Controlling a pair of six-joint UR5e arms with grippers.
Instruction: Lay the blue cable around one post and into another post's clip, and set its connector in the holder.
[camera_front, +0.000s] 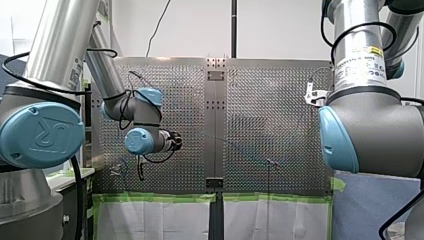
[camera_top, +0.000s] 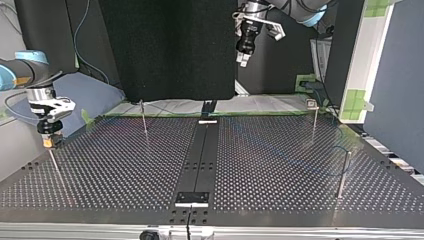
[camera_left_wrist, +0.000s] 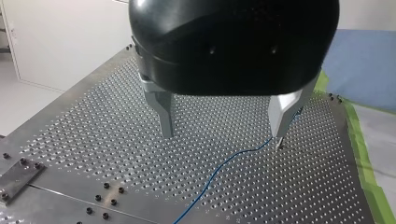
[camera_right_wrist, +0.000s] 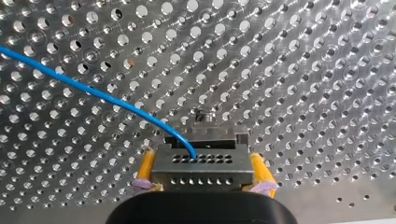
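Observation:
My right gripper, with yellow pads, is shut on the grey metal connector. The blue cable leaves the connector's top and arcs off across the perforated plate. A small metal holder sits on the plate just ahead of the connector. In the top view this gripper hangs over a thin post at the left. My left gripper is open above the plate, and the cable runs beneath it to a post by one fingertip. It hangs high at the back.
Thin upright posts stand on the plate at back left, back right and front right. A dark centre strip splits the plate, with a bracket at its near end. Green tape lines the plate's edge.

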